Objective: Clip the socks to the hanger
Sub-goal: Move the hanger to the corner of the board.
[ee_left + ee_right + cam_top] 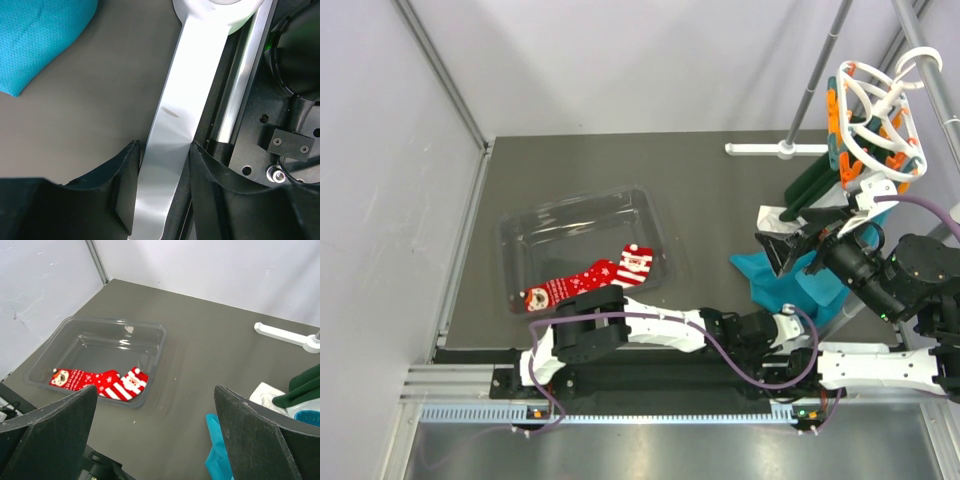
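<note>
Two red socks lie in a clear plastic tray at the left: a red-and-white striped Santa sock and a red snowflake sock. Both show in the right wrist view, the striped sock and the red one. The white round hanger with orange pegs hangs from a grey pole at the far right. My right gripper is open and empty, raised right of the tray. My left gripper is closed on the rack's near white foot, low at the near edge above the right arm's white link.
A teal cloth, a dark green garment and a white cloth lie under the right gripper. The rack's white foot and grey upright pole stand at the back right. Walls close the left and back.
</note>
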